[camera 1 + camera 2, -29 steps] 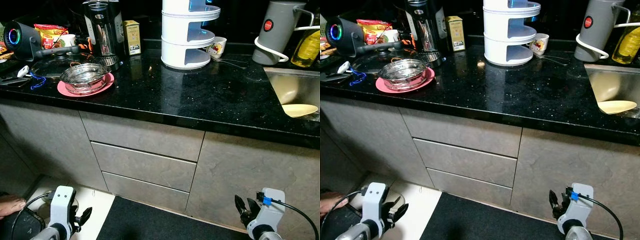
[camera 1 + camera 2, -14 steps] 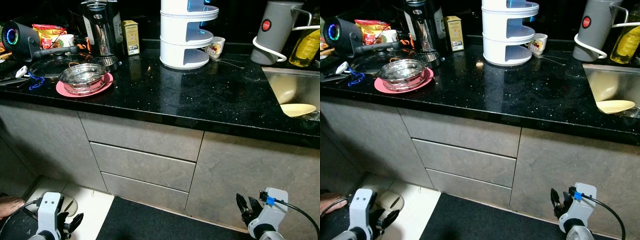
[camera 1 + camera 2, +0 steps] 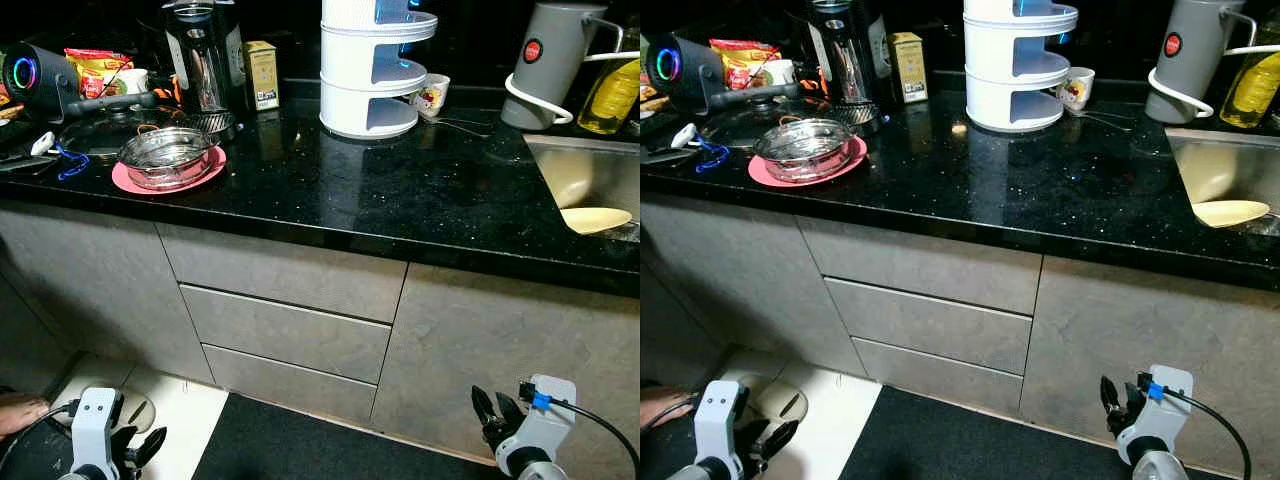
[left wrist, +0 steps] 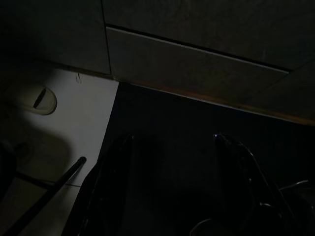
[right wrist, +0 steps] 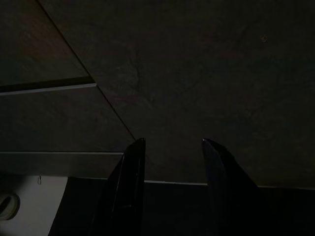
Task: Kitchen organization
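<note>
Hands (image 3: 140, 447) (image 3: 493, 411) hang low before grey drawers (image 3: 290, 330), fingers parted.

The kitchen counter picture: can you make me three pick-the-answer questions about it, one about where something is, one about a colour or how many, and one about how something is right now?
1. Where does the shiny steel bowl sit?
A. in the sink
B. on the round pink plate
C. on the floor

2. How many tiers of the white stacked round rack can you see?
A. one
B. three
C. six

3. How are the three grey drawers under the black stone counter?
A. all shut
B. all pulled out
C. one taken away

Answers:
1 B, the pink rim shows all around under the bowl.
2 B, three white levels stand one above another.
3 A, all fronts lie flush with the cabinet.

Both arms hang low: left gripper and right gripper, fingers apart, holding nothing.
</note>
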Available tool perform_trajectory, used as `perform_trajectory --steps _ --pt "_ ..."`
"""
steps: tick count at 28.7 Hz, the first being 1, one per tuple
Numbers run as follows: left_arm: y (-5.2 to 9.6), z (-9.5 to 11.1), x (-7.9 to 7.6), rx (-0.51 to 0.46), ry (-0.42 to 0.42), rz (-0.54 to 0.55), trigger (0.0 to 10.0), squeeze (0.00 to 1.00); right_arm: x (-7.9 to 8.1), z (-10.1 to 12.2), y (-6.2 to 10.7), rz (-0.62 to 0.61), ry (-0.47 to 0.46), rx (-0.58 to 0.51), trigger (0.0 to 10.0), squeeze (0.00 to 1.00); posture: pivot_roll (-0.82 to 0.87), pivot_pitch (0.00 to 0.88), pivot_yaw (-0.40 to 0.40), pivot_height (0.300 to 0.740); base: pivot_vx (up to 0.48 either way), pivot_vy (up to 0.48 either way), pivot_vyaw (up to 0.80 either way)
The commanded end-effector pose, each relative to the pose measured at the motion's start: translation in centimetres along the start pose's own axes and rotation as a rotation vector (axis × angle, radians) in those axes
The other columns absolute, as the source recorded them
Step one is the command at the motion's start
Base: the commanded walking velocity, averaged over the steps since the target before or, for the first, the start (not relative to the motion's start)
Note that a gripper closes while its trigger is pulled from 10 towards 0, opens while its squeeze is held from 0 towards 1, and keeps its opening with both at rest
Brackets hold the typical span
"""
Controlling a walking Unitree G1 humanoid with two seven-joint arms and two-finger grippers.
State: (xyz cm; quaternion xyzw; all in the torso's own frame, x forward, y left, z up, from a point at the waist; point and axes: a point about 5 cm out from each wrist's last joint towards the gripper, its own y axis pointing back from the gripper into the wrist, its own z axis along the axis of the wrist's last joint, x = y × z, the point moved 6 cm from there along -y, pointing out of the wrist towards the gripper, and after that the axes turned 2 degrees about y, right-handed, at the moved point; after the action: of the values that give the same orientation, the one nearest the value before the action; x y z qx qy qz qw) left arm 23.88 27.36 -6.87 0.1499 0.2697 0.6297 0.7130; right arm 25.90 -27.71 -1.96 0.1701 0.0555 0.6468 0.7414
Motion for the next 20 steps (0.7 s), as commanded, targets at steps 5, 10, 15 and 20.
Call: perform_trajectory --steps 5,10,15,20 --pt "-0.23 0.65 0.05 -0.018 0.017 -0.003 10.0 0.0 -0.12 -0.12 0.06 -0.01 -0.023 -0.008 10.0 0.0 -0.06 0.008 0.019 0.74 0.0 0.0 0.0" --pt "-0.28 0.76 0.01 -0.021 0.02 -0.006 10.0 0.0 -0.11 -0.09 0.05 -0.008 -0.026 -0.009 10.0 0.0 -0.05 0.01 0.017 0.74 0.0 0.0 0.0" --pt "-0.25 0.86 0.1 -0.024 0.024 -0.006 10.0 0.0 -0.13 -0.04 0.04 -0.008 -0.029 -0.011 10.0 0.0 -0.05 0.015 0.019 0.74 0.0 0.0 0.0" --pt "-0.07 0.81 0.33 -0.022 0.026 -0.004 10.0 0.0 -0.12 0.0 0.02 -0.009 -0.032 -0.012 10.0 0.0 -0.05 0.015 0.019 0.74 0.0 0.0 0.0"
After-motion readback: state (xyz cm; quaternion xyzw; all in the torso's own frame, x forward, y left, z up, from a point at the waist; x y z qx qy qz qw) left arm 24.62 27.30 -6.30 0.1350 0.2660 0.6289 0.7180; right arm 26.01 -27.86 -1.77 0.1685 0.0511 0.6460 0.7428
